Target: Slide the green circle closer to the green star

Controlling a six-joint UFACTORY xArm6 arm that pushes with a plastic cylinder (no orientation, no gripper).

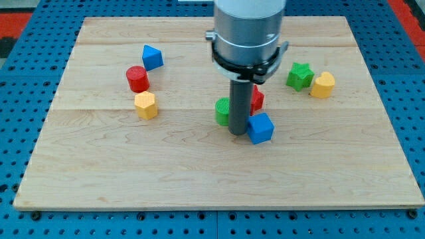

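Green circle [222,111] | my tip [238,133] touching | blue cube [261,128] beside

The green circle [222,110], a short upright cylinder apparently partly hidden behind the rod, sits near the worktop's [199,179] middle, well apart from the green star [300,76], which lies flat toward the view's upper right.

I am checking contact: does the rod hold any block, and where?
Nothing is held. My tip stands between the green circle and the blue cube.
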